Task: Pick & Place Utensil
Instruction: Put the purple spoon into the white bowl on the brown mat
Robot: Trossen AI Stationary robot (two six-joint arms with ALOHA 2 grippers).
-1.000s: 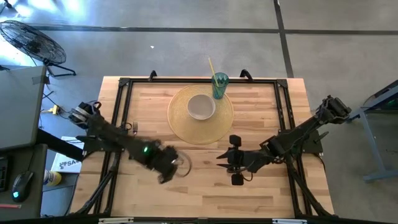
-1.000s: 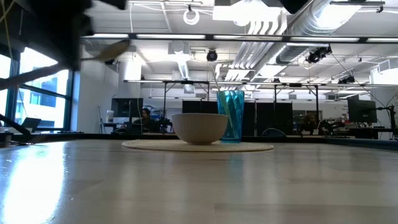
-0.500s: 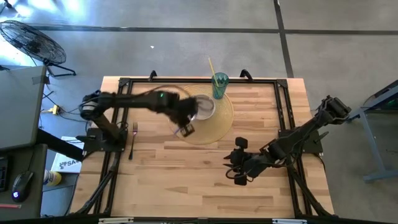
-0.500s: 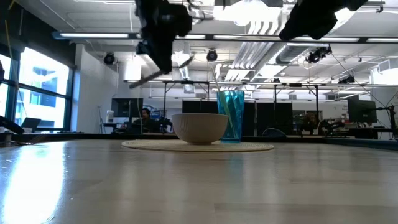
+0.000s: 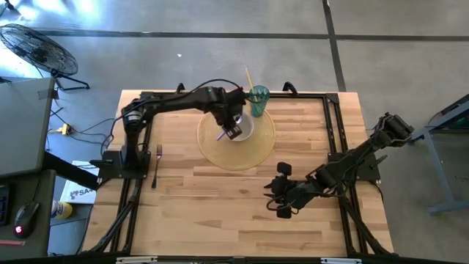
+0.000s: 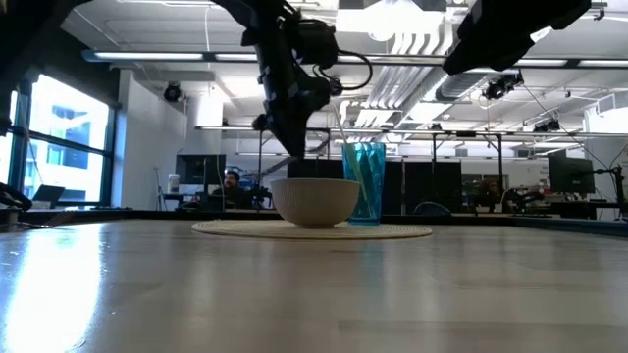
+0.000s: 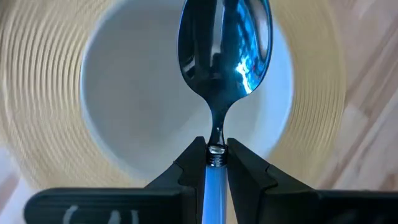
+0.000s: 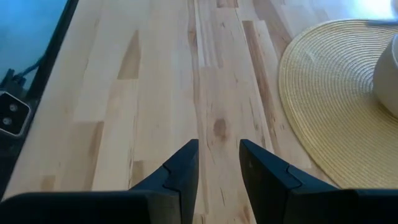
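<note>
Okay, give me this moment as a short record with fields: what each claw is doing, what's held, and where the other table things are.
left claw: shut on the spoon, above the bowl
spoon: bowl end pointing out past the fingers, over the bowl's opening
bowl: white, on the placemat
placemat: round, woven, at the table's far middle
cup: teal, at the placemat's far edge, with a straw
fork: lying on the table's left side
right claw: open, holding nothing, over bare wood on the table's right side
</note>
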